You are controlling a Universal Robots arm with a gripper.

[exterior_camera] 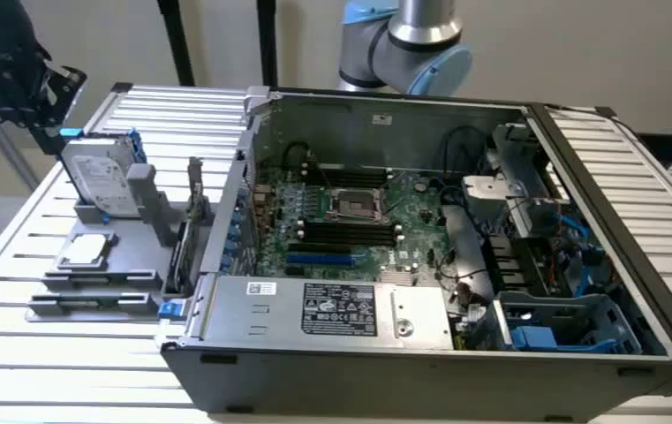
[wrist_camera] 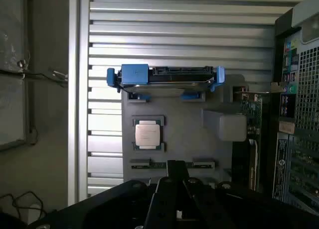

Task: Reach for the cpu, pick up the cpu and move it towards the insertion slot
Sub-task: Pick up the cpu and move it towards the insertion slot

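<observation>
Hovering above the slatted metal bench point(wrist_camera: 174, 30), the black gripper point(wrist_camera: 177, 165) hangs well clear of everything, tips pressed together, holding nothing. Small flat square cpu with the silver-grey metal face point(wrist_camera: 148, 134) sits in a shallow pocket of the flat grey plastic holder block point(wrist_camera: 189, 144), outside the open grey computer case point(exterior_camera: 430, 380), on the exterior view's left. Square insertion slot with shiny silver frame and dark centre point(exterior_camera: 351, 205) is on the green motherboard point(exterior_camera: 419, 208) inside the case, well apart from the cpu. Risks as I read them: the chip is thin and sits low in its pocket, so there is little edge to grip. An off-centre descent would land on the pocket rim or the metal face, not the sides. Going down with the gripper not spread would press straight onto the chip. Upright silver hard drive in its blue frame point(wrist_camera: 164, 75) stands just beside the pocket, so a wide approach could clip it. A light pinch on thin edges could let the chip tilt or slip in transit, and the case wall lies between holder and slot.
</observation>
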